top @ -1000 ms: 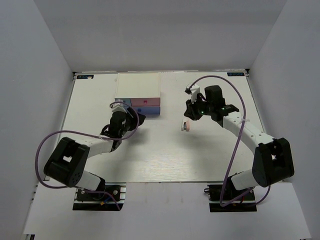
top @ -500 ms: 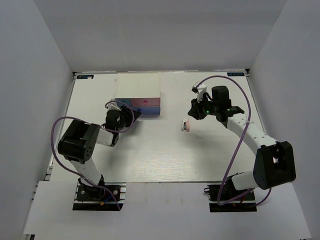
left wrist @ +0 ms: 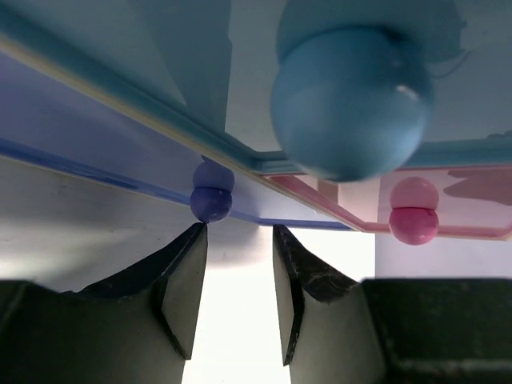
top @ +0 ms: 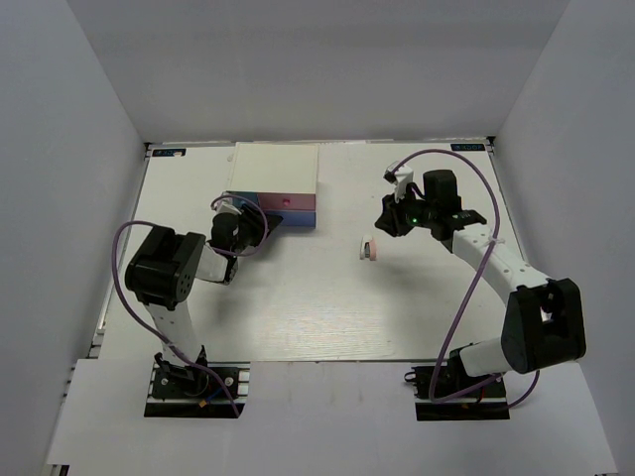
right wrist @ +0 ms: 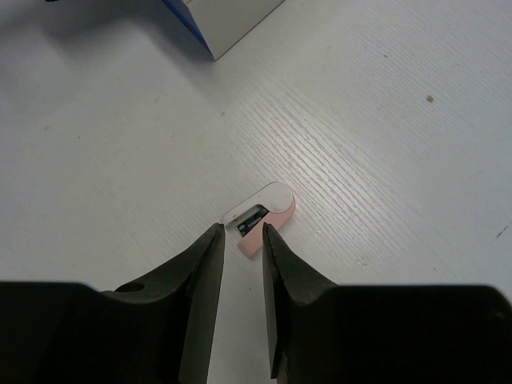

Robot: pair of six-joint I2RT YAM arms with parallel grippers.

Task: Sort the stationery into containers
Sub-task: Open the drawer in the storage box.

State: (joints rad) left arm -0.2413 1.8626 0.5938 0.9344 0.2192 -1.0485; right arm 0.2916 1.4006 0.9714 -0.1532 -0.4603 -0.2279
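Note:
A small whitish-pink stapler lies on the white table right of the box; in the right wrist view it (right wrist: 262, 214) sits just past my fingertips. My right gripper (top: 383, 227) (right wrist: 238, 233) hovers above it, jaws narrowly apart and empty. The white-topped box (top: 276, 171) has pink (top: 288, 201), purple (top: 301, 217) and light blue (top: 236, 197) drawer fronts. My left gripper (top: 266, 224) (left wrist: 240, 234) is open and empty right at those fronts. The light blue knob (left wrist: 348, 104) looms close, the purple knob (left wrist: 212, 196) sits by my left fingertip, and the pink knob (left wrist: 414, 218) is to the right.
Grey walls enclose the white table (top: 317, 307) on three sides. The box stands at the back, left of centre. Purple cables loop from both arms. No highlighters are in view.
My left arm has folded in and brought its gripper up against the drawer fronts. My right gripper has shifted slightly right and back. The stapler has not moved.

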